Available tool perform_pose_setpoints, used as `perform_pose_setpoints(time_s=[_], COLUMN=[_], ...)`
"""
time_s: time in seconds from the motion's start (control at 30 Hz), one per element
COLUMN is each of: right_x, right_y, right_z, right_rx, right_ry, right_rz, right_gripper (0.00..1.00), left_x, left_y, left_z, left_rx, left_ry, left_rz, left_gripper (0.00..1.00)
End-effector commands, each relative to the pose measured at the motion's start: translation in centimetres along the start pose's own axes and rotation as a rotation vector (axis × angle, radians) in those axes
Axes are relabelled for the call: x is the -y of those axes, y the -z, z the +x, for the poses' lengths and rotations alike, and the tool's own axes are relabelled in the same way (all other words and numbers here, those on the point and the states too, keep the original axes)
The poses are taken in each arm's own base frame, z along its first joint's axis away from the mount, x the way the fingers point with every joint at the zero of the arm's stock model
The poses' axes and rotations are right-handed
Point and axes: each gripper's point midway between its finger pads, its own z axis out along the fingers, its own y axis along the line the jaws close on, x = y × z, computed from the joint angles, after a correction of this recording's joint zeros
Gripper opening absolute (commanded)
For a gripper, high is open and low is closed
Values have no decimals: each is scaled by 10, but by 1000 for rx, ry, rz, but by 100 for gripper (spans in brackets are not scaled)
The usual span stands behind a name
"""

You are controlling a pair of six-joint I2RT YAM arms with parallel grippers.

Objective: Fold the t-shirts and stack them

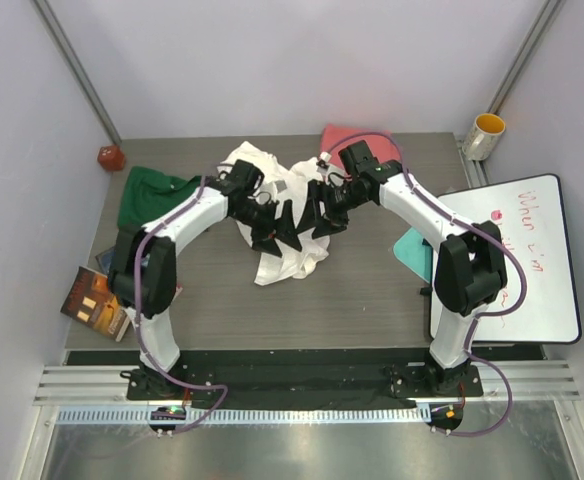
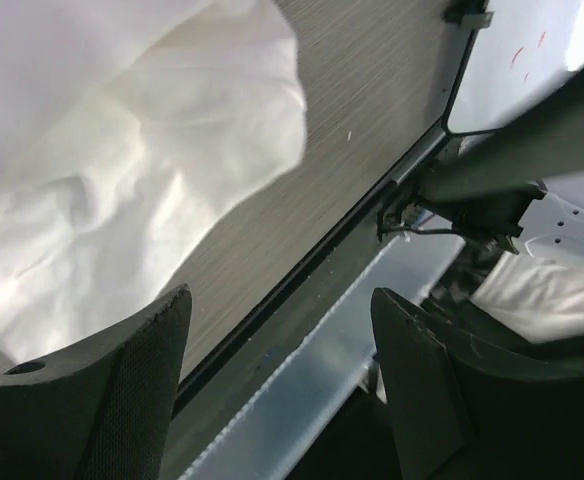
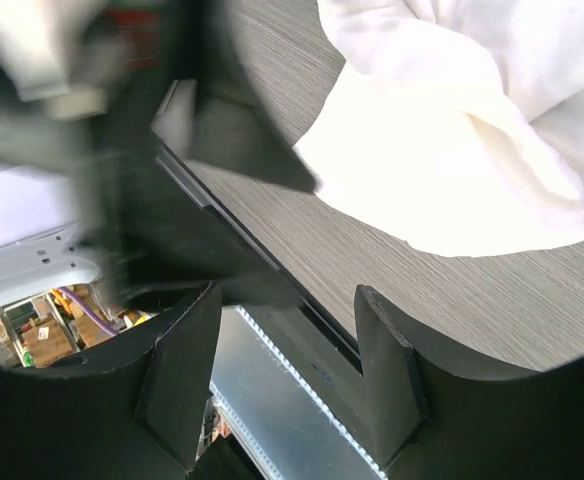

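Left gripper [image 2: 282,350] and right gripper [image 3: 287,345] are being held spread, empty; the limp, light white shirt [image 1: 290,262] seems best pinched at an edge.

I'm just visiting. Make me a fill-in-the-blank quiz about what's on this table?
The crumpled t-shirt in the middle is ___. The dark green t-shirt lies to its ___. The left fingers stand ___, holding nothing. The whiteboard lies on the ___ side.
Missing words: white, left, open, right.
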Motion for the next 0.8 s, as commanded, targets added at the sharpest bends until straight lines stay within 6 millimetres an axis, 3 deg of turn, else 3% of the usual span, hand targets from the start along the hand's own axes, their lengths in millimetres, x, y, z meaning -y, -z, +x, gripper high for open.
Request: perform_pose_setpoints(time_s=[0.0, 0.13, 0.23, 0.43, 0.5, 0.6, 0.77], right_x=[-16, -16, -12, -5, -6, -9, 6], right_y=[11, 10, 6, -6, -12, -20, -31], right_z=[-1, -1, 2, 21, 33, 56, 70], right_rx=[26, 23, 17, -43, -83, -141, -152], right_ry=[40, 36, 26, -7, -5, 25, 30], right_rz=[-48, -47, -27, 36, 45, 77, 136], right_gripper=[61, 61, 61, 61, 61, 61, 61], left_x=[7, -15, -43, -118, -132, -138, -138], left_y=[31, 47, 63, 130, 144, 159, 158], left_z=[-20, -37, -46, -66, -69, -73, -77], left_rx=[182, 281, 354, 595, 623, 649, 645], left_ry=[-87, -28, 73, 303, 324, 315, 315], left_rz=[-74, -168, -212, -366, -427, -479, -471], left_gripper=[73, 73, 73, 73, 73, 73, 73])
